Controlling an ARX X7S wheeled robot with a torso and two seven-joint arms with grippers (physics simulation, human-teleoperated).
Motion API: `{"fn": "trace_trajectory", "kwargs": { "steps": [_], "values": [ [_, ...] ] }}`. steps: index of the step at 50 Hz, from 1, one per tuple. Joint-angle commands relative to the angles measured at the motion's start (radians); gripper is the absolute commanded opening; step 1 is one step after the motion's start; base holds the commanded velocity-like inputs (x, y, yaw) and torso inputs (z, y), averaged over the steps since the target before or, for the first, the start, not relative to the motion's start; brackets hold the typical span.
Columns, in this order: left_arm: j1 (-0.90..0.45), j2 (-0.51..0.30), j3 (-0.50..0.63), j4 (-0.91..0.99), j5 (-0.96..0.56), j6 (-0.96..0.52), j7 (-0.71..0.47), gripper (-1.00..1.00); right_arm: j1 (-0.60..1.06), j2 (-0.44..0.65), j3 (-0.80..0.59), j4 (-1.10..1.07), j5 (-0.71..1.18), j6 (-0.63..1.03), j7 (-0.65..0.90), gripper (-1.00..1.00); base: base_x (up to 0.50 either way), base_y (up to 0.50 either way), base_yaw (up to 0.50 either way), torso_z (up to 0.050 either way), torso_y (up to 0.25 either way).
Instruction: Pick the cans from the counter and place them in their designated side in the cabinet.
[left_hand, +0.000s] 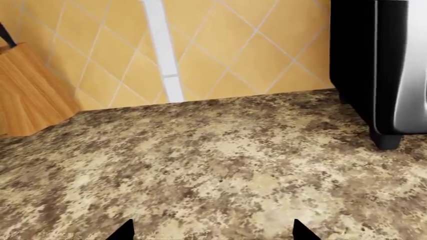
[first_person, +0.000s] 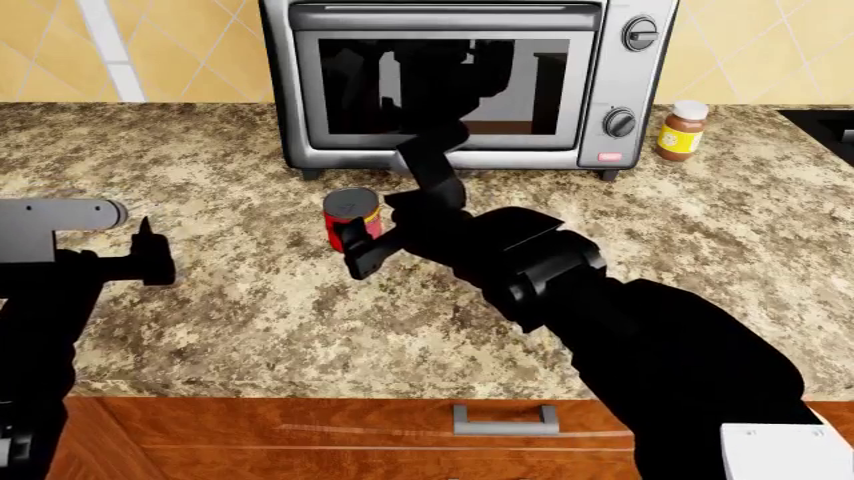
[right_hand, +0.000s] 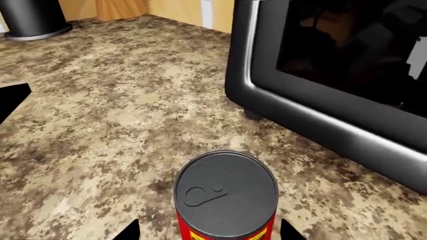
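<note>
One red can (first_person: 351, 215) with a dark grey top stands upright on the speckled granite counter (first_person: 240, 310), just in front of the toaster oven. My right gripper (first_person: 363, 234) is open, with a finger on either side of the can. In the right wrist view the can (right_hand: 225, 195) sits between the two fingertips (right_hand: 130, 231) with a gap on each side. My left gripper (first_person: 150, 250) is open and empty, low over the counter to the can's left. In the left wrist view it (left_hand: 213, 232) faces bare counter (left_hand: 213, 165). The second can is out of view.
A silver toaster oven (first_person: 454, 80) stands at the back, with a small brown jar (first_person: 683, 130) to its right. A black stove top (first_person: 827, 125) is at the far right. A wooden block (left_hand: 27, 90) stands by the tiled wall. A drawer handle (first_person: 505, 420) is below the counter's front edge.
</note>
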Motion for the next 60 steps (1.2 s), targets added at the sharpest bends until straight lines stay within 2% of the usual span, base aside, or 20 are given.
{"fn": "trace_trajectory", "kwargs": {
  "steps": [1, 7, 29, 30, 42, 54, 58, 60],
  "values": [
    [0.003, -0.008, -0.006, -0.002, 0.0, 0.005, -0.002, 1.0, -0.001, 0.0, -0.006, 0.005, 0.023, 0.017, 0.019, 1.0, 0.0, 0.0, 0.0, 0.0, 0.0],
    [0.001, -0.013, -0.006, 0.002, 0.006, 0.011, -0.006, 1.0, 0.007, 0.0, -0.008, -0.001, 0.032, 0.022, 0.023, 1.0, 0.0, 0.0, 0.0, 0.0, -0.077],
    [0.013, -0.019, -0.018, 0.012, -0.001, 0.014, -0.011, 1.0, 0.072, 0.0, -0.01, -0.057, 0.076, -0.021, 0.023, 1.0, 0.0, 0.0, 0.0, 0.001, -0.25],
    [0.015, -0.019, -0.02, 0.013, -0.002, 0.014, -0.011, 1.0, 0.082, 0.0, -0.011, -0.063, 0.088, -0.036, 0.026, -1.0, 0.01, 0.0, 0.0, 0.002, -0.25],
    [0.04, -0.024, -0.043, 0.031, -0.015, 0.011, -0.015, 1.0, 0.092, 0.0, -0.016, -0.083, 0.098, -0.078, 0.028, -1.0, 0.0, 0.0, 0.0, 0.001, -0.194],
    [0.026, -0.013, -0.021, 0.081, -0.023, -0.025, -0.021, 1.0, 0.102, 0.001, -0.014, 0.072, 0.104, -0.144, 0.007, -1.0, 0.0, 0.0, 0.0, 0.0, -0.006],
    [0.007, -0.005, 0.005, 0.093, -0.019, -0.037, -0.019, 1.0, 0.141, 0.31, -0.024, -0.474, 0.081, -0.137, 0.293, -1.0, 0.0, 0.0, 0.0, 0.0, -0.006],
    [-0.008, 0.0, 0.021, 0.093, -0.016, -0.04, -0.017, 1.0, 0.178, 0.421, -0.029, -0.666, 0.066, -0.121, 0.392, -1.0, 0.0, 0.0, 0.0, 0.0, -0.005]
  ]
}}
